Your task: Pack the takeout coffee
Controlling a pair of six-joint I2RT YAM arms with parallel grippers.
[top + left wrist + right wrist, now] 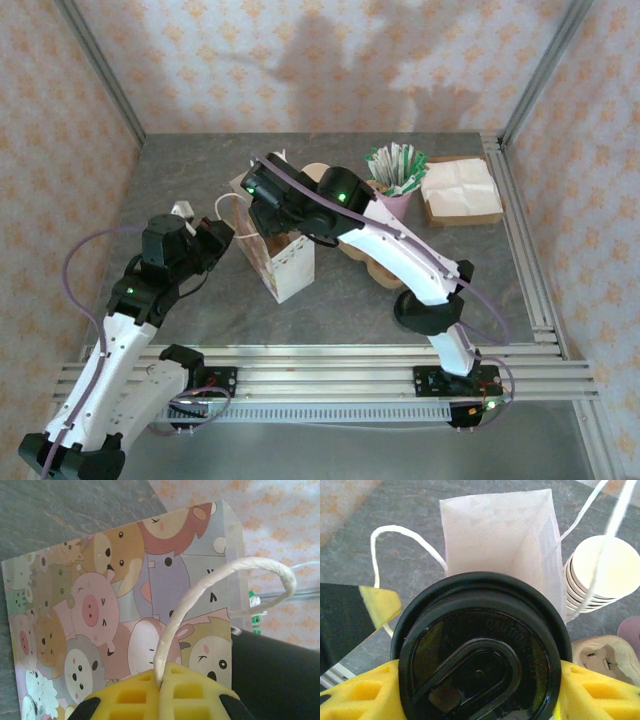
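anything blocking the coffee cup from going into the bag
Nothing visible. The mouth of the paper bag gapes open just ahead of the lidded coffee cup, and both twine handles hang off to the sides; the left gripper pinches one handle clear.

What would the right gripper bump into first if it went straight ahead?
Probably the open paper bag: the right gripper, holding the lidded coffee cup, points at its white inside, though depth is hard to judge.

Left claw (161,687) pinched, right claw (480,690) half-spread.
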